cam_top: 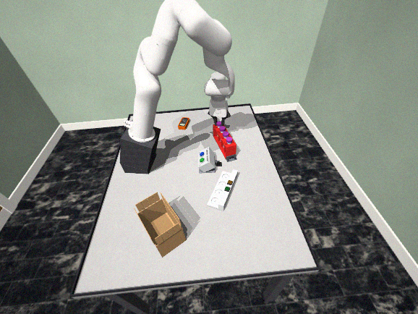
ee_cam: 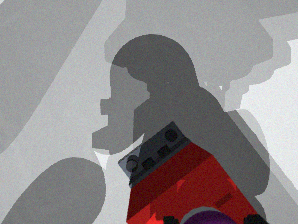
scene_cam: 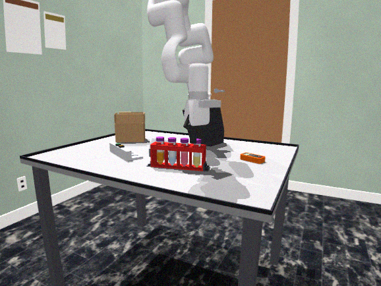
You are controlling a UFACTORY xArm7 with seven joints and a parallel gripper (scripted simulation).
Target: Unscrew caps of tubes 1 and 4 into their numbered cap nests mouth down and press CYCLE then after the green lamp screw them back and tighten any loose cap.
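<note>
The red decapping station (cam_top: 224, 140) stands near the table's back right and holds four tubes with purple caps. It also shows in the exterior view (scene_cam: 178, 155). My gripper (cam_top: 219, 123) is straight above the end tube nearest the table's back edge, tube 1, and is shut on that tube's purple cap (scene_cam: 198, 141). The cap sits on its tube. The wrist view shows the rack's end (ee_cam: 185, 190) and the cap's edge (ee_cam: 212, 218) at the bottom. The other three caps (scene_cam: 172, 140) are on their tubes. The white cap tray (cam_top: 223, 189) has empty nests and unlit lamps.
The grey key housing (cam_top: 206, 159) with the blue key (cam_top: 202, 153) and the green key (cam_top: 201, 159) stands left of the rack. An orange device (cam_top: 184, 123) lies near the back edge. An open cardboard box (cam_top: 160, 223) sits towards the front left.
</note>
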